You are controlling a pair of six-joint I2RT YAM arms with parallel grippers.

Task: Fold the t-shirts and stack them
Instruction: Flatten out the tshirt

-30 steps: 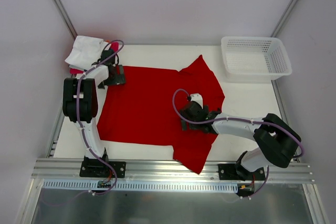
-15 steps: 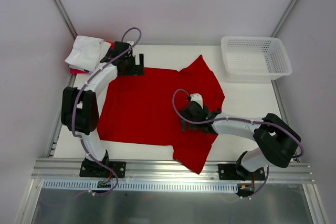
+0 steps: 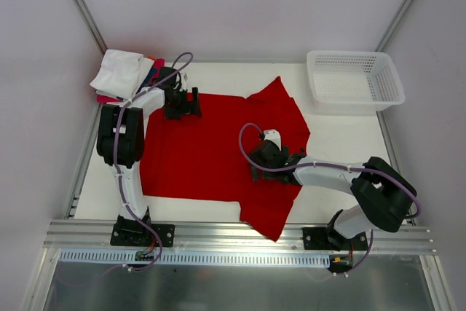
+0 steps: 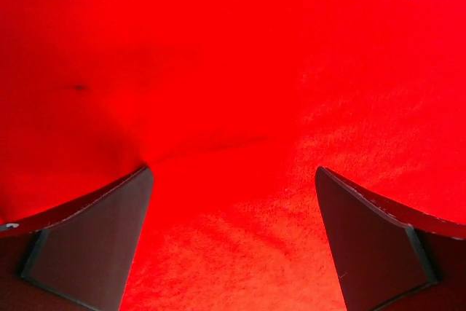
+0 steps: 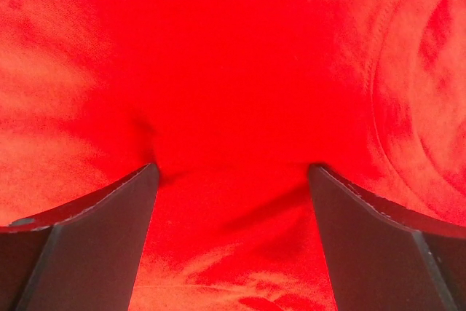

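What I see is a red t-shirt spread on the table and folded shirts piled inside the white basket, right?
Not quite: the folded shirts are piled at the far left corner of the table, not inside the white basket at the far right, as the top external view shows. The red t-shirt is indeed spread on the table.

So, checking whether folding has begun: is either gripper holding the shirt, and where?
Nothing held: left gripper and right gripper stand open over the red shirt.
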